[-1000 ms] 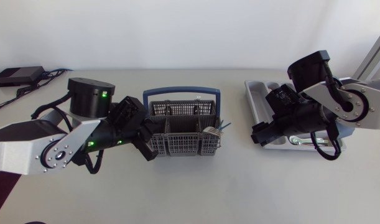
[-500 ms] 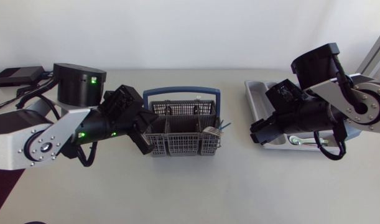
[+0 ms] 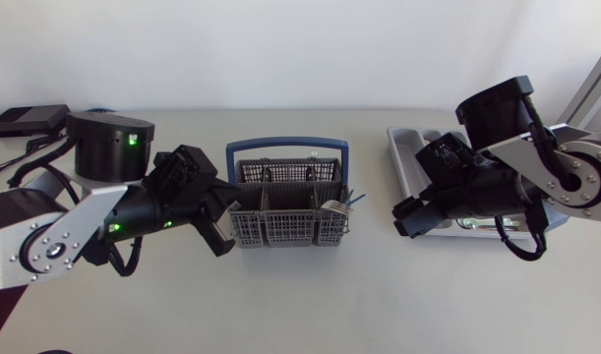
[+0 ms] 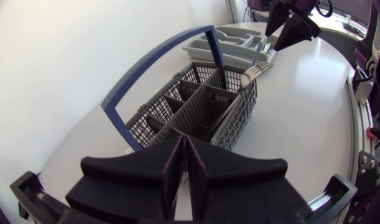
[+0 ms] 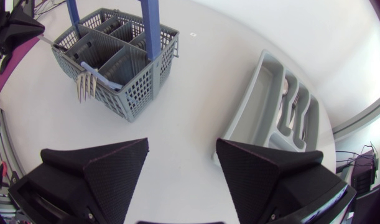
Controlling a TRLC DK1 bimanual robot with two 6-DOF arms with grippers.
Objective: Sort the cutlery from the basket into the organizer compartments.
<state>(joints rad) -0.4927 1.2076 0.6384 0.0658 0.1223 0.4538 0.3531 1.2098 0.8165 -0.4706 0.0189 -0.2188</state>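
**Three cameras, one scene**

Head camera looks down from high on the bench (image 3: 310,295), basket (image 3: 288,211) mid-frame. Left wrist camera sits low, close beside the basket, facing past it to the organizer (image 4: 214,46). Right wrist camera looks down, farther from the basket; all share both.

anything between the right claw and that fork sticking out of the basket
Nothing visible does. Only bare table lies between the open right claw and the fork, whose tines poke out of the basket on the claw's side. The blue handle arches over the basket's middle.
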